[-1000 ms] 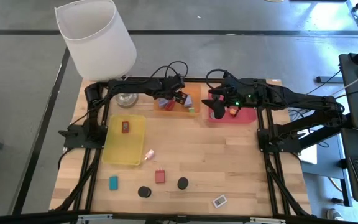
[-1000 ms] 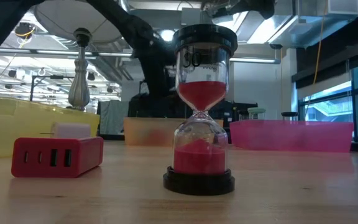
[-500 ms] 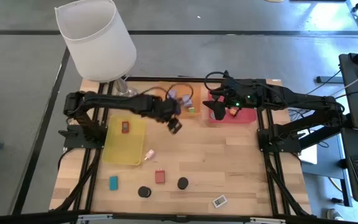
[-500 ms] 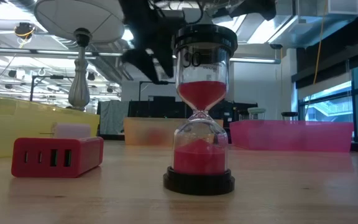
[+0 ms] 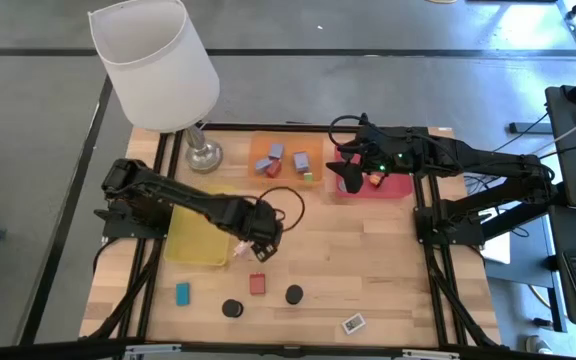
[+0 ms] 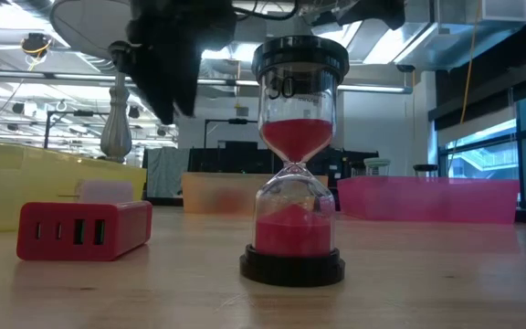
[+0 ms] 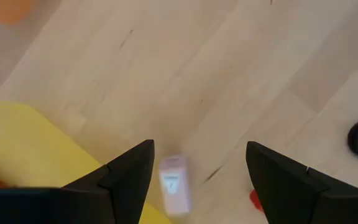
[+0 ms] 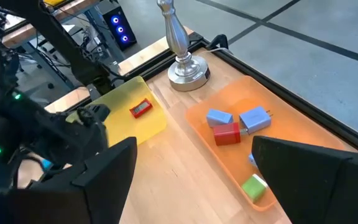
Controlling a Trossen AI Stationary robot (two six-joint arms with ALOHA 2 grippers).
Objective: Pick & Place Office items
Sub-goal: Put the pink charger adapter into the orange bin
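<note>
The left gripper (image 5: 258, 243) hangs over the middle of the table (image 5: 368, 270), just off the near corner of the yellow tray (image 5: 190, 240), with its two dark fingers (image 7: 126, 177) spread apart and nothing between them. In its wrist view the small pink piece (image 7: 173, 185) lies flat on the bare wood right beside the tray's edge, between the fingers but farther on. It looks to me like a light, hard plastic bit with a little label on its face, longer than it is wide, so I would expect it to be stiff and to skate on the smooth wood if nudged from one side. Taking it across the narrow sides, near its middle, seems the safest hold; the tray's edge so close on one side leaves little room for a finger there. Nearer the front edge lie a red block (image 5: 257, 284), a teal block (image 5: 182, 293), two black discs (image 5: 232, 309) and a white tag (image 5: 353, 323), well apart from one another; the disc seen low down is an hourglass (image 6: 292, 164) with glass in it, which I would treat as fragile. The right gripper (image 5: 349, 178) waits above the red tray (image 5: 398, 187), fingers parted and empty as far as I can see. Several blocks already sit in the orange tray (image 5: 313, 157).
</note>
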